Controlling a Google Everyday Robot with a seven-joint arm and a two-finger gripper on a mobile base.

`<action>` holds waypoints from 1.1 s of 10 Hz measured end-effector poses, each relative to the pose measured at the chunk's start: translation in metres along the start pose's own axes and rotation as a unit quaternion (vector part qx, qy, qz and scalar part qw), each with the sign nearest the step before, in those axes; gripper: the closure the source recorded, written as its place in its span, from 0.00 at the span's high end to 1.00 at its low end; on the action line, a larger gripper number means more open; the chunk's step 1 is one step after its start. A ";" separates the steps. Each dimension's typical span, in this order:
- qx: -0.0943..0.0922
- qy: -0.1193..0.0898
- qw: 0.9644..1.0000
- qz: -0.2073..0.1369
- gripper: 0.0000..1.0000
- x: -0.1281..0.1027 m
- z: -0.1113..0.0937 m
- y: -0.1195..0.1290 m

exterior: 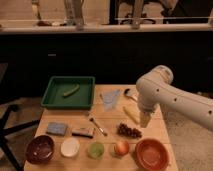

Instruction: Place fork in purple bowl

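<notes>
The fork point(98, 126) is a slim silvery utensil lying flat on the wooden table point(107, 116), near its middle. The purple bowl point(40, 149) stands at the table's front left corner, and nothing shows inside it. My white arm reaches in from the right. Its gripper point(145, 120) hangs pointing down over the right side of the table, well to the right of the fork and far from the purple bowl. It holds nothing that I can see.
A green tray point(52, 102) with a green vegetable point(70, 90) sits at the back left. A pale blue cloth point(111, 98), black-handled spoon point(129, 93), yellow item point(131, 115) and grapes point(129, 131) lie near the gripper. The front row holds a white bowl point(70, 147), green cup point(96, 150), orange fruit point(121, 147) and orange-red bowl point(151, 153). A blue sponge point(56, 128) and a dark bar point(82, 132) lie left of the fork.
</notes>
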 end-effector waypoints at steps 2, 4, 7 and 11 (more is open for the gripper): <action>-0.003 0.000 1.000 0.004 0.80 -0.018 0.003 -0.005; -0.007 0.001 1.000 0.001 0.80 -0.039 0.007 -0.009; -0.011 0.001 1.000 -0.004 0.80 -0.064 0.012 -0.014; -0.018 -0.002 1.000 -0.004 0.80 -0.073 0.016 -0.016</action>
